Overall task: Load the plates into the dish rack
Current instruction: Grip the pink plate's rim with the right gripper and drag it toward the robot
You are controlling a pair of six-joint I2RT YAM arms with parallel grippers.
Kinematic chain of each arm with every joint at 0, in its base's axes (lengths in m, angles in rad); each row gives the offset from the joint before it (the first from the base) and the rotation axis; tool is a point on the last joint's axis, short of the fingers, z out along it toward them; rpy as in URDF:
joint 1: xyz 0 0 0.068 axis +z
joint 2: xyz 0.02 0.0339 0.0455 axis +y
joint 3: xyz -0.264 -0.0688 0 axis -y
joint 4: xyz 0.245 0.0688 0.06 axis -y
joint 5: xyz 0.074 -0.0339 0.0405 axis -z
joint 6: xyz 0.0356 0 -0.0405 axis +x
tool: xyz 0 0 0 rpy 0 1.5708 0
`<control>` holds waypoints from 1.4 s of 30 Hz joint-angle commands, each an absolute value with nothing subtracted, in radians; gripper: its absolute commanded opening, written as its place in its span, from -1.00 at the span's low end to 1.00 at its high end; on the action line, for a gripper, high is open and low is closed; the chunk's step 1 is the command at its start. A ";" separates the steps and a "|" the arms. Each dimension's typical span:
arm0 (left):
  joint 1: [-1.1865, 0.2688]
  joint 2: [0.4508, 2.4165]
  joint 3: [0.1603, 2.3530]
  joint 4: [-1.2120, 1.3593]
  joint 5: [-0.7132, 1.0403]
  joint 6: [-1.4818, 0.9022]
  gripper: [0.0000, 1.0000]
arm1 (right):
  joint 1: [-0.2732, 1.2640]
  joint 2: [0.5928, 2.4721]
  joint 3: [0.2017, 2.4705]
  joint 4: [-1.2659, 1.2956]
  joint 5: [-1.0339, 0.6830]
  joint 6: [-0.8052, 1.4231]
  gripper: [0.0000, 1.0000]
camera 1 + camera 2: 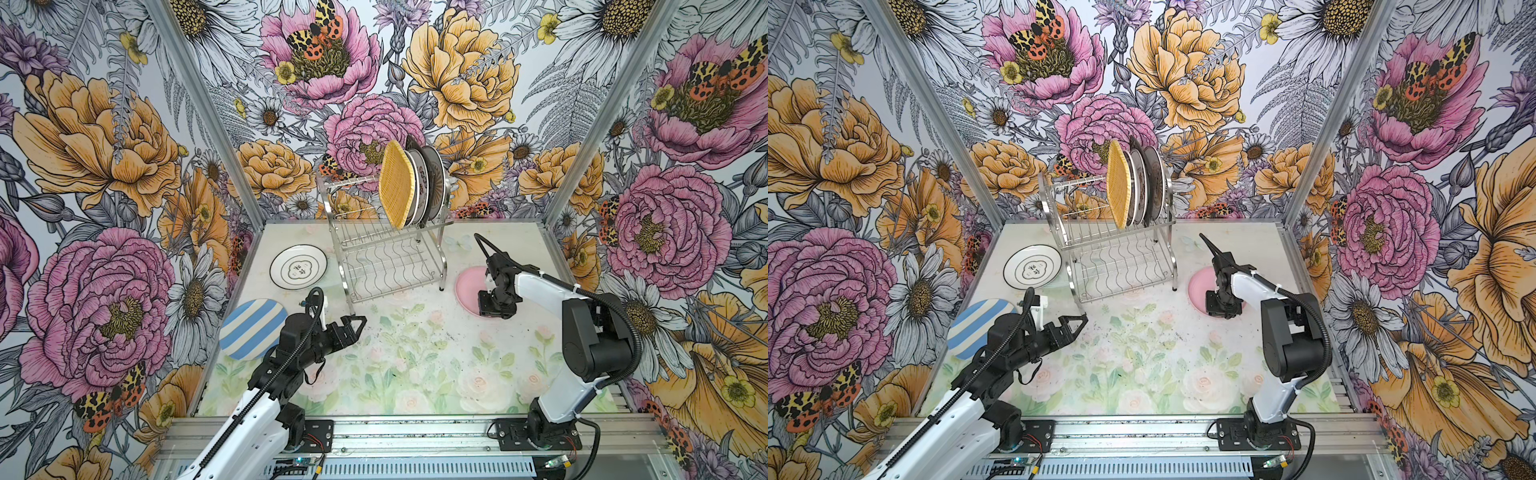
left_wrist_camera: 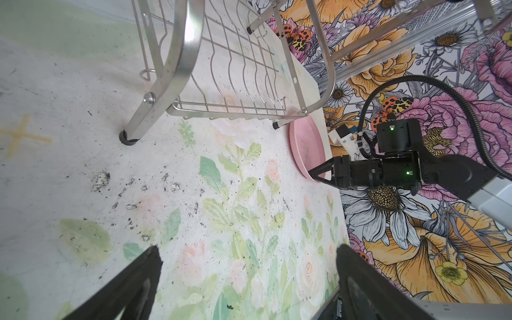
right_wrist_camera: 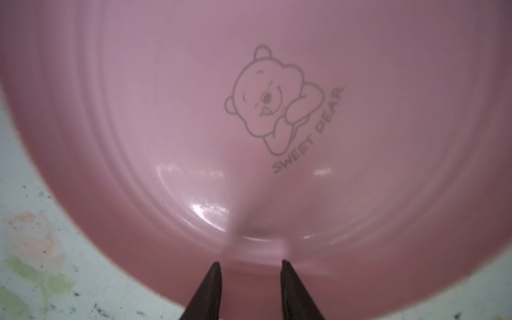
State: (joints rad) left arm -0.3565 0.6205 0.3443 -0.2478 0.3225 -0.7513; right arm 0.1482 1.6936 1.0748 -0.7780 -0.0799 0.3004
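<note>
The steel dish rack [image 1: 386, 257] [image 1: 1113, 257] stands at the back. On its upper tier a yellow woven-look plate [image 1: 395, 183] and several round plates [image 1: 426, 183] stand on edge. A white printed plate [image 1: 297, 266] and a blue-white striped plate [image 1: 251, 328] lie flat on the left. The pink plate [image 1: 467, 282] [image 3: 166, 110] lies flat to the right of the rack. My right gripper [image 1: 490, 309] [image 3: 250, 263] points down over its near part, jaws a little apart, with only plate surface between them. My left gripper [image 1: 359, 322] [image 2: 249, 255] hangs wide open and empty by the rack's front left leg [image 2: 128, 138].
Floral walls close in the back and both sides. The rack's lower shelf [image 2: 235, 83] holds nothing. The table [image 1: 415, 365] has a pale floral mat. A metal rail [image 1: 415, 432] with both arm bases runs along the front edge.
</note>
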 commanded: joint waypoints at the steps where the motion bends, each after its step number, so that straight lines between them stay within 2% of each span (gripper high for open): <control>1: -0.350 0.611 0.351 -0.255 0.340 -0.735 0.97 | 0.112 1.597 1.082 -0.778 -0.086 0.329 -0.16; 5: -0.353 0.611 0.356 -0.255 0.336 -0.735 0.97 | 0.021 1.538 1.097 -0.774 -0.060 0.337 -0.01; 11: -0.359 0.614 0.354 -0.249 0.332 -0.735 0.97 | -0.147 1.558 1.088 -0.699 -0.080 0.337 0.13; 16: -0.360 0.618 0.356 -0.247 0.333 -0.734 0.97 | -0.185 1.643 1.111 -0.645 -0.126 0.346 0.13; 22: -0.362 0.615 0.356 -0.249 0.334 -0.736 0.97 | -0.187 1.741 1.134 -0.588 -0.142 0.355 0.00; 28: -0.363 0.611 0.355 -0.253 0.331 -0.739 0.97 | -0.188 1.807 1.170 -0.569 -0.145 0.354 -0.24; 32: -0.363 0.611 0.354 -0.256 0.328 -0.740 0.97 | -0.188 1.831 1.183 -0.566 -0.149 0.347 -0.42; 42: -0.365 0.615 0.353 -0.255 0.326 -0.739 0.97 | -0.181 1.854 1.176 -0.559 -0.158 0.335 -0.69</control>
